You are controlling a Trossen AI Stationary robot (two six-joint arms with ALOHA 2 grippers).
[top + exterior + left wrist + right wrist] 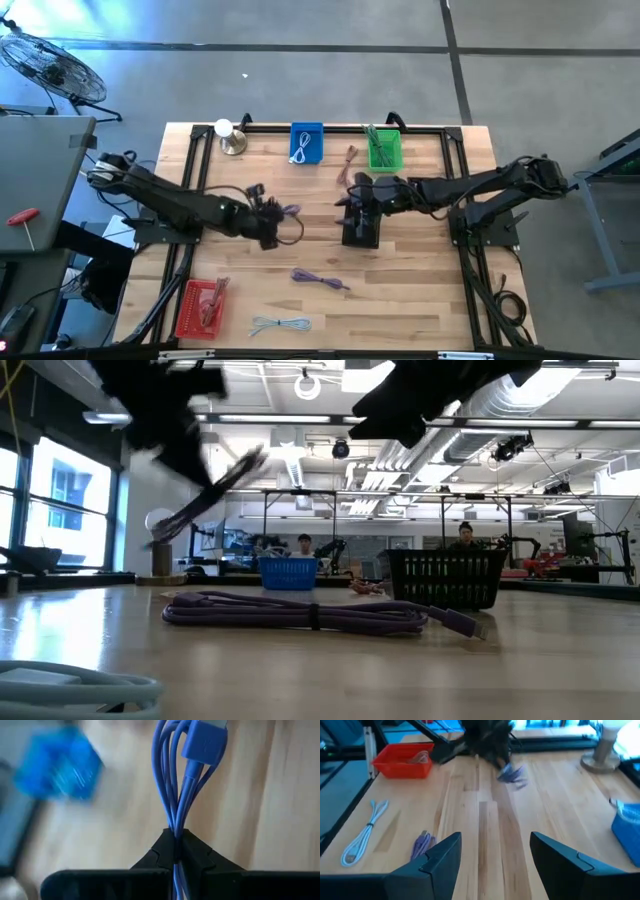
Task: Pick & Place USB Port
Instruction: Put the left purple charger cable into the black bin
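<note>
My left gripper is near the table's middle, shut on a bundled blue-purple USB cable, which shows close up in the left wrist view with its plug. In the low view the cable hangs in the air below the left arm. My right gripper is open and empty, over a black basket right of centre. A second purple cable and a pale blue one lie flat on the table's near part. My left gripper pinches the bundled cable's several strands between its two fingers, a little way back from the plug end. The strands run out past the fingertips, with the plug at the far end. The cable is lifted clear of the table.
A blue bin holding a white cable and a green bin stand at the far edge, with a brown cable between them. A red bin sits near left. A small lamp-like stand is at the far left. People sit in the room beyond.
</note>
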